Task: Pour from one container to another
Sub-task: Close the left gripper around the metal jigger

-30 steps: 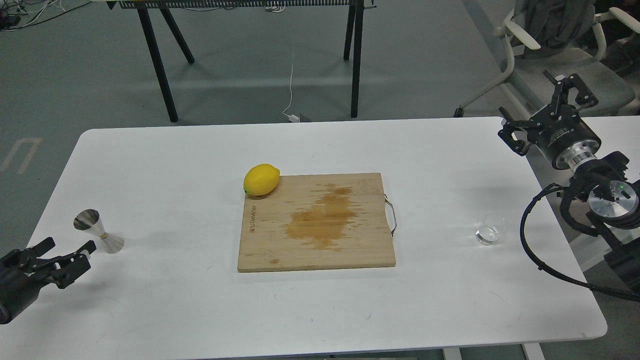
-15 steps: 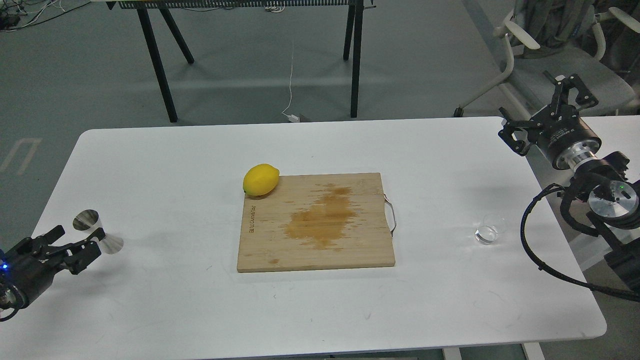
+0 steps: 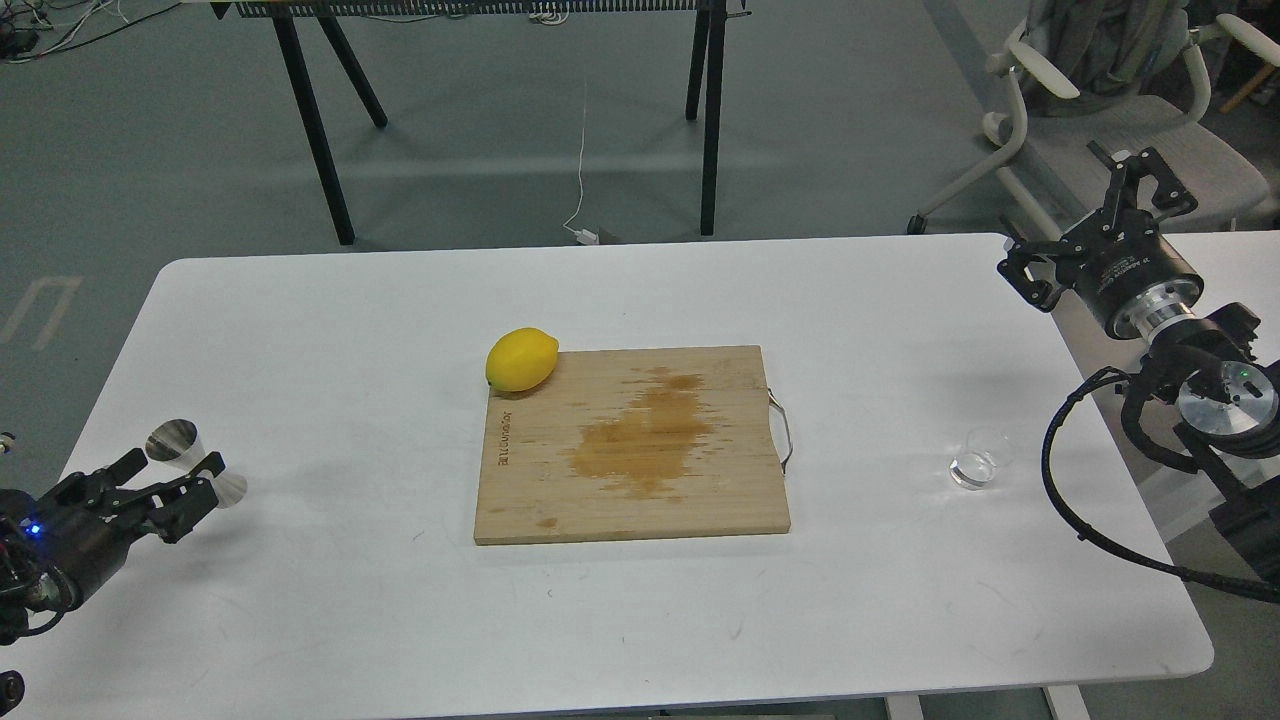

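Since the earlier frame the left gripper (image 3: pixel 170 482) has closed in on the jigger (image 3: pixel 196 463), its fingers (image 3: pixel 128 465) spread wide on either side of the narrow waist without yet gripping. The jigger stands well left of the cutting board (image 3: pixel 632 444), near the table (image 3: pixel 400 300) edge. Being polished steel, it is probably light, stiff and slippery; the waist looks the surest hold. The glass tumbler (image 3: pixel 975 466), fragile, sits right of the board. The right gripper (image 3: pixel 1090 215) hangs raised beyond it, fingers apart.
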### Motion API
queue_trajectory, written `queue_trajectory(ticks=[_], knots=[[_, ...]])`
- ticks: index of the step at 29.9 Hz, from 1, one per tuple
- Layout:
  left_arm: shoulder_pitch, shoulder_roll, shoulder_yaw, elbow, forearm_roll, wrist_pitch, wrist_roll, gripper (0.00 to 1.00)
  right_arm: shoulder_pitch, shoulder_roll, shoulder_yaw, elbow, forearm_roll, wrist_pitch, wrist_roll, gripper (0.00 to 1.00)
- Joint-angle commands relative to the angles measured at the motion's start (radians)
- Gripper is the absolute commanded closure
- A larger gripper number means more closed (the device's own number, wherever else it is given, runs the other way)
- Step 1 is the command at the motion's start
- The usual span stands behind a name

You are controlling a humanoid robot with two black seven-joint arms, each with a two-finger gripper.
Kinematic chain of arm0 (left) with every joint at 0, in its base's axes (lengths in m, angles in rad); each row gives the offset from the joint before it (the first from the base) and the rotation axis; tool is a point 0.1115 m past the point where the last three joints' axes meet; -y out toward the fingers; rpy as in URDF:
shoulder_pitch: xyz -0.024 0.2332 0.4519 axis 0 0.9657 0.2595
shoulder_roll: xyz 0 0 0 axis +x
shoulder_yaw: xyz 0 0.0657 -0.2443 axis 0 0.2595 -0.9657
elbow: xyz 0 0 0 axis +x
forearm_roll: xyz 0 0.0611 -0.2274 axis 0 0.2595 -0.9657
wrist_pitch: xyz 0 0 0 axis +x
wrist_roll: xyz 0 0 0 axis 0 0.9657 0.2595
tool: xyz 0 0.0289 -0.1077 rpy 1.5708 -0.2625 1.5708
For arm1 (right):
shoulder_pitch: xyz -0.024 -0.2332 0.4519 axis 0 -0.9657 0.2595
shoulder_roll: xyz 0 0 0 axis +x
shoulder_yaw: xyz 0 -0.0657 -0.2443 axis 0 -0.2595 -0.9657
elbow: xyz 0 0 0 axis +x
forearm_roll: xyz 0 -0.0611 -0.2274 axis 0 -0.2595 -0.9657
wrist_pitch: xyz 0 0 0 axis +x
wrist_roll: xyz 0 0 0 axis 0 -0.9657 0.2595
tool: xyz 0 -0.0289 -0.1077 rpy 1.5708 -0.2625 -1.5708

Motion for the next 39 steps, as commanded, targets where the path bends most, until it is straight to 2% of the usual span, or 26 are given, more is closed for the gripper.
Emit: queue_trajectory(ticks=[1,8,21,26,29,31,35,39], knots=[[-0.016,-0.026,0.001,0.030,0.025,0.000,0.000,0.07,0.000,0.000,0.000,0.000,0.000,0.000,-0.002,0.01],[-0.045,-0.055,0.008,0.079,0.033,0.000,0.000,0.13,0.002,0.000,0.000,-0.001,0.000,0.000,-0.002,0.01],[-0.078,-0.117,0.065,0.174,0.033,0.000,0.000,0.32,0.000,-0.009,-0.002,-0.001,-0.001,0.000,-0.002,0.01],[-0.091,-0.120,0.103,0.205,0.031,0.000,0.000,0.48,0.000,-0.009,-0.002,-0.001,-0.001,0.000,-0.002,0.01],[-0.102,-0.121,0.109,0.225,0.031,0.000,0.000,0.64,0.000,-0.007,-0.002,-0.001,-0.001,0.000,-0.002,0.01],[-0.104,-0.121,0.109,0.235,0.027,0.000,0.000,0.67,-0.002,-0.007,-0.002,-0.001,-0.001,0.000,-0.002,0.01],[-0.120,-0.135,0.109,0.254,0.019,0.000,0.000,0.92,0.000,-0.007,-0.002,-0.001,-0.001,0.000,-0.002,0.01],[-0.122,-0.137,0.109,0.266,0.017,0.000,0.000,0.98,0.000,-0.009,-0.002,-0.001,0.000,0.000,-0.002,0.01]])
